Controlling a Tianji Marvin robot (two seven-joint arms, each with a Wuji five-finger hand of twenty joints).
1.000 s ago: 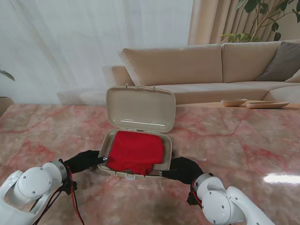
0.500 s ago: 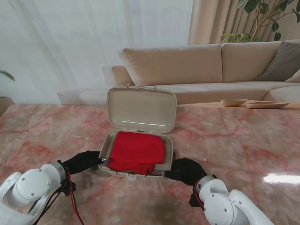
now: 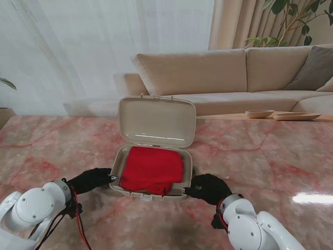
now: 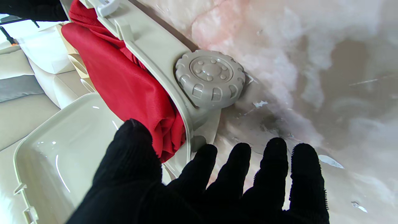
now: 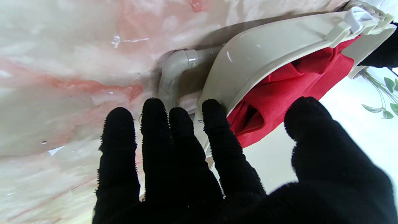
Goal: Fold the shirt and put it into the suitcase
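One pink marble table (image 3: 270, 156) carries one beige suitcase (image 3: 156, 122), lid upright; since a second ago it has barely shifted. One folded red shirt (image 3: 152, 169) lies inside the tray. Two black-gloved hands flank its near corners: the left hand (image 3: 92, 179) sits slightly farther back than before, fingers spread, holding nothing; the right hand (image 3: 208, 188), fingers spread, touches the shell.

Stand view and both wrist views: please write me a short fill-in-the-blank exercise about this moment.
1. The shirt in the suitcase is ____ in colour.
2. The suitcase lid stands ____.
3. The left hand and the right hand both hold ____.
4. The grey wheel shows in the ____ wrist view.

Missing words: red; open; nothing; left
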